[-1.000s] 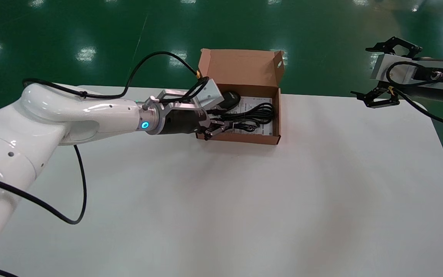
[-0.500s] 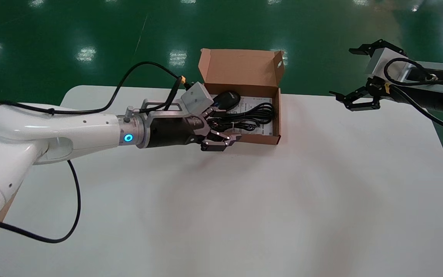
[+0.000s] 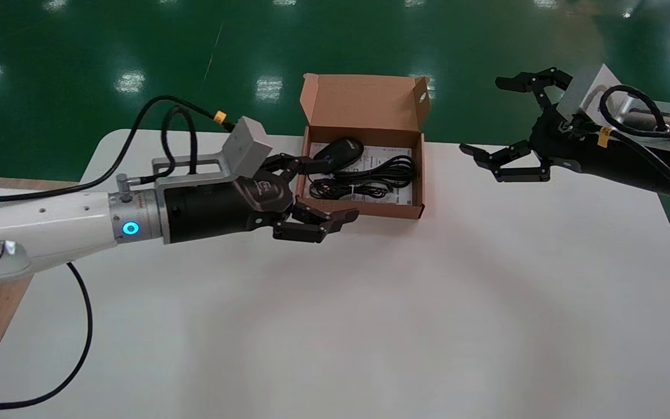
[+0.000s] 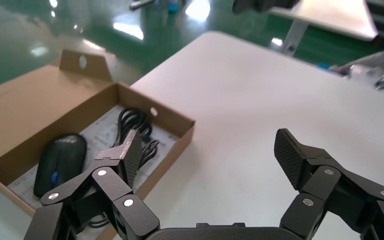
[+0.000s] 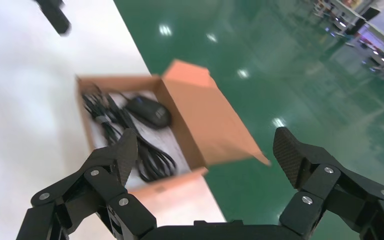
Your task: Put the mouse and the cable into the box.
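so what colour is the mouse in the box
Black, with a small blue mark on top. The mouse shows best in the left wrist view.

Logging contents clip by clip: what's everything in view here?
box: 1, brown cardboard, lid open, far middle of the table
mouse: 1, black, inside the box, left end
cable: 1, black, coiled, inside the box beside the mouse
leaflet: 1, white, printed, under mouse and cable
table: 1, white, under everything
floor: green, beyond the table
left gripper: 1, black, open, empty, by the box's left front corner
right gripper: 1, black, open, empty, raised right of the box
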{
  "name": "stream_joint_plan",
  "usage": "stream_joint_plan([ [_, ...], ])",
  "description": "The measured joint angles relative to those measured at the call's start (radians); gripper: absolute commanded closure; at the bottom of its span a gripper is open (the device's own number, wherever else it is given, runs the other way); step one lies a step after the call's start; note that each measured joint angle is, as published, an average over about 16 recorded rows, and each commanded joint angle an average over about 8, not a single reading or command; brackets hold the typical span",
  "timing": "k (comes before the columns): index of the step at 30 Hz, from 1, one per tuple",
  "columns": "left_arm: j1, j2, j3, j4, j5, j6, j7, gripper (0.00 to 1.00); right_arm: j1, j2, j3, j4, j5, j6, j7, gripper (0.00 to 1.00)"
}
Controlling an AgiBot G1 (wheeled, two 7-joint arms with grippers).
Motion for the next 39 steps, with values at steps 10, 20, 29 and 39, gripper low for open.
stream_joint_plan([
  [10, 0.100, -0.125, -0.131, -0.168, -0.067, 0.114, -0.050, 0.00, -0.132, 0.064, 0.071, 0.214, 0.091, -0.085, 0.196, 0.00],
  [20, 0.200, -0.251, -0.261, -0.335, -0.134, 0.228, -0.100, 0.00, -0.264, 0.128, 0.143, 0.429, 0.182, -0.171, 0.393, 0.00],
  [29, 0.286, -0.358, -0.374, -0.480, -0.191, 0.326, -0.143, 0.00, -0.379, 0.183, 0.206, 0.617, 0.262, -0.245, 0.566, 0.00],
  [39, 0.338, -0.425, -0.444, -0.572, -0.225, 0.385, -0.165, 0.00, -0.461, 0.223, 0.250, 0.751, 0.320, -0.299, 0.679, 0.00],
])
